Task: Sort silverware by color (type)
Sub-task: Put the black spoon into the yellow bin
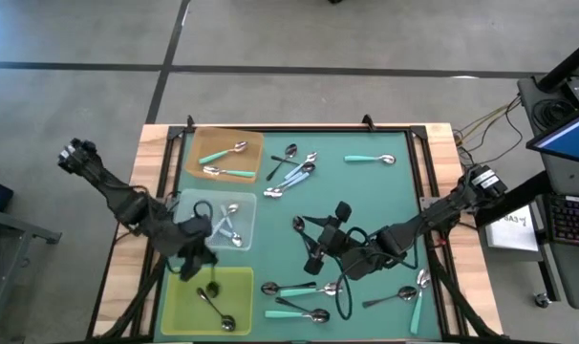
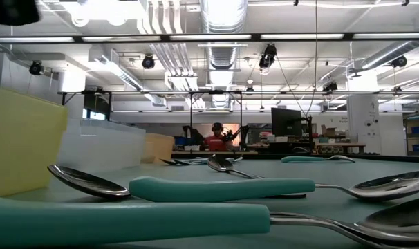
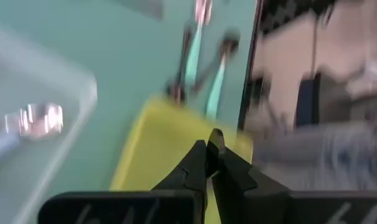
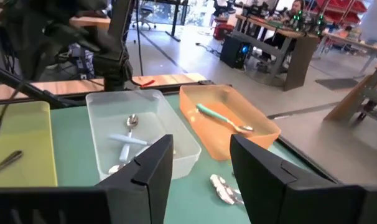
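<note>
Overhead and wrist views of both arms. Left arm: reaches in from the left edge, elbow bent, its left gripper (image 1: 196,256) well above the table near the front-left; fingers (image 3: 201,163) pressed together with no gap. Right arm: extends from the right edge toward centre; right gripper (image 1: 313,244) has fingers (image 4: 152,168) spread apart, nothing between them.

orange tray (image 1: 252,143), clear tray (image 1: 244,212), yellow tray (image 1: 180,301) along green mat (image 1: 385,196).

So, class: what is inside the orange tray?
The orange tray holds two mint-handled spoons, lying apart. Nothing covers them from above; in the right wrist view its near wall hides part of the floor.
</note>
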Controlling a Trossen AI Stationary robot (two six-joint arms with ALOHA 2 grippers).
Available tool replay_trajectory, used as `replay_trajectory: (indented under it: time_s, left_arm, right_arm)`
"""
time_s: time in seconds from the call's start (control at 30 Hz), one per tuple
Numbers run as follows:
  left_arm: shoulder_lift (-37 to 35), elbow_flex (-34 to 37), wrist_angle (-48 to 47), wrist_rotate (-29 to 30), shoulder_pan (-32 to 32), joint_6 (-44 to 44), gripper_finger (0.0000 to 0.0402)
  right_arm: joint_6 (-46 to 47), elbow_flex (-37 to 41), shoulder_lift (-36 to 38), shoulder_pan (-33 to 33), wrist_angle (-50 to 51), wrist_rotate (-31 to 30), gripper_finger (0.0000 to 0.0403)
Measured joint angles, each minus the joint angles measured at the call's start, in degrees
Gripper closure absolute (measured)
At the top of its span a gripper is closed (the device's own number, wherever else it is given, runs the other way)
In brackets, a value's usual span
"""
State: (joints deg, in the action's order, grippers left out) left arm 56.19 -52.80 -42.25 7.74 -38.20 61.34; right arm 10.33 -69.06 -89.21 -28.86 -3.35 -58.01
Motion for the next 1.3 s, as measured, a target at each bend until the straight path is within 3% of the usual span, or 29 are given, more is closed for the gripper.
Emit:
replay_trajectory:
  time_s: [0.17, 0.3, 0.47, 0.77, 1.07, 1.3]
  left_arm:
    - [3.7, 0.0, -7.0, -10.8, -1.5, 3.4, 0.0402]
    - [7.7, 0.0, -6.8, -17.0, -1.5, 1.0, 0.0402]
    - [12.5, 0.0, -6.5, -17.8, -1.5, -0.2, 0.0402]
    - [16.7, 0.0, -3.7, -17.8, -1.5, -0.5, 0.036]
    - [17.5, 0.0, 11.0, -15.7, -1.4, -7.0, 0.0274]
    - [17.5, 0.0, 20.0, -3.9, -1.4, -16.7, 0.0231]
  right_arm:
    - [4.7, 0.0, 0.0, 0.0, 3.0, 0.4, 0.0255]
    - [8.7, 0.0, 0.0, 0.0, 4.1, 5.5, 0.026]
    - [15.8, -0.6, 0.0, 0.0, 10.2, 12.2, 0.0271]
    - [41.4, -0.9, 0.0, -0.4, 31.4, 20.1, 0.0282]
    - [58.4, -1.0, -0.1, -0.6, 49.0, 45.9, 0.0279]
    - [65.5, -0.9, -0.2, -3.9, 58.7, 70.4, 0.0278]
